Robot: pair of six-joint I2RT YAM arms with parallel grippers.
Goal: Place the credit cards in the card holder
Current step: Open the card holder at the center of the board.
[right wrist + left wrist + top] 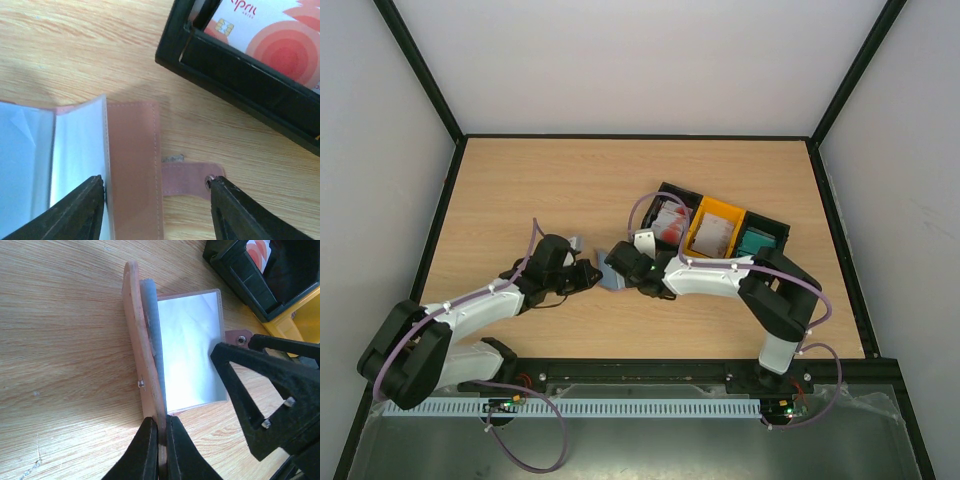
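The card holder (141, 350) is a reddish-brown wallet lying open on the table, with clear plastic sleeves (192, 350) spread out. My left gripper (161, 440) is shut on the edge of its raised cover. My right gripper (157, 205) is open and straddles the other cover flap (132, 165). Its right fingertip (225, 192) touches the snap end of the strap (187, 181). In the top view both grippers meet over the card holder (609, 279). A red-and-white credit card (270, 35) lies in the black tray (235, 70). No card is in either gripper.
Three trays stand in a row right of the grippers: black (665, 192) with the red-and-white card, yellow (698, 228) with a whitish card (717, 235), and another black one (780, 228) with a teal card (755, 243). Black rails border the table.
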